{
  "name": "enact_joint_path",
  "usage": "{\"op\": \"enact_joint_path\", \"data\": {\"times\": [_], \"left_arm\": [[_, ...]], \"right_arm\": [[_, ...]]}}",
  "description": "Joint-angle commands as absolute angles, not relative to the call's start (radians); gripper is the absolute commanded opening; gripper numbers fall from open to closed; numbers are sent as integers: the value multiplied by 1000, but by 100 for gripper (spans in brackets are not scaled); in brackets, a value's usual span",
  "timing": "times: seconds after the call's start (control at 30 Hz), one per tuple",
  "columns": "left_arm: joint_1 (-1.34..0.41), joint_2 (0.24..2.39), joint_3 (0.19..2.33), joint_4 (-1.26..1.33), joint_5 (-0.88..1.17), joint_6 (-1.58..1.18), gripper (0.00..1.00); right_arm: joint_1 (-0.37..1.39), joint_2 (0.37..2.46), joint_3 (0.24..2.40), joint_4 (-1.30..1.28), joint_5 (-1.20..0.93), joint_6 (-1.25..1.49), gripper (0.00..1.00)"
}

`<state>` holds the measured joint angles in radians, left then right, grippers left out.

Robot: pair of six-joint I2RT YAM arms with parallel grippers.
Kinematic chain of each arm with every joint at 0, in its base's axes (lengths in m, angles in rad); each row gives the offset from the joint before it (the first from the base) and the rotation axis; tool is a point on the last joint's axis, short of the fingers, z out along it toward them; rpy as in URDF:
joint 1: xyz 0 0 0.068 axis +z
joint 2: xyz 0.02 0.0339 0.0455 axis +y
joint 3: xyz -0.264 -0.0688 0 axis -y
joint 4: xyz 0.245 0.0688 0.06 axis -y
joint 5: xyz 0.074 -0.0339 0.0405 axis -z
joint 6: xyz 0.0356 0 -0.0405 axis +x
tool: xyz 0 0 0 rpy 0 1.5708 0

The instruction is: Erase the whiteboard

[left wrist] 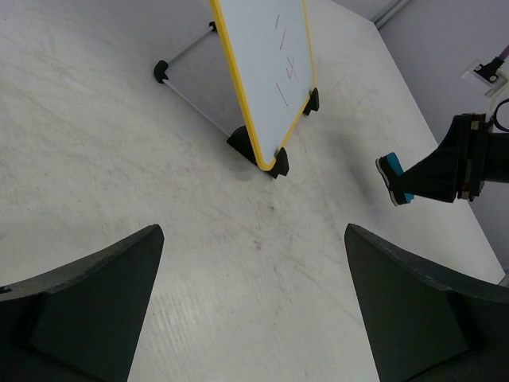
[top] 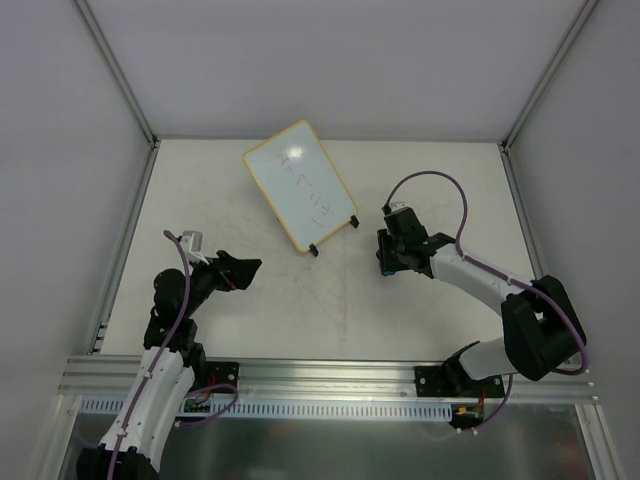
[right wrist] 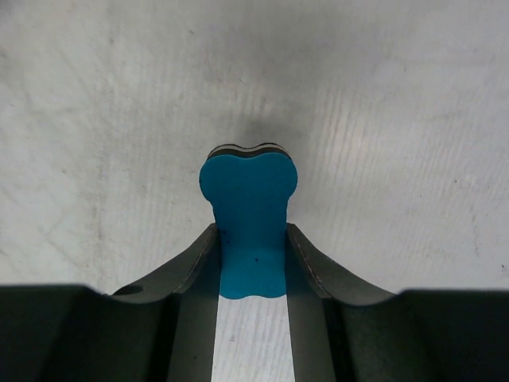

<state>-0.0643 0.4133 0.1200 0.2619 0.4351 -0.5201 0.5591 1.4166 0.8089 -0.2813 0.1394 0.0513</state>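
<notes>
One whiteboard [top: 300, 185] beyond both, right end effector [right wrist: 251, 231] clamping eraser [right wrist: 248, 179], left end effector [left wrist: 254, 239] apart

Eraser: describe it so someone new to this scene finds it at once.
On the white table, look right of the tilted whiteboard to the right arm's pincer. Clamped there is the eraser, the only bright blue thing, backed by a dark layer.

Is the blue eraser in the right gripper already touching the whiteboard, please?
No; the left wrist view shows the blue eraser in the right gripper apart from the whiteboard, with table between.
</notes>
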Motion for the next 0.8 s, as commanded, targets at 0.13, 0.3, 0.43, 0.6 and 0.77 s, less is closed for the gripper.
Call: {"op": "enact_joint_path", "data": {"times": [0.13,0.3,0.43,0.6,0.77], "left_arm": [[-69,691,124,679,449,-609,99],[-72,883,147,886,478,-635,99],[-74,1088,176,1086,531,-653,94],[-74,1276,207,1346,571,-686,91],[-87,1405,285,1416,603,-664,92]], "right_arm": [[566,1400,978,-278,58,18,0],[569,1420,1063,-276,41,6,0],[574,1448,1117,-244,34,-34,0],[575,1526,1204,-195,-6,-44,0],[577,1594,1288,-196,-37,-55,0]]}}
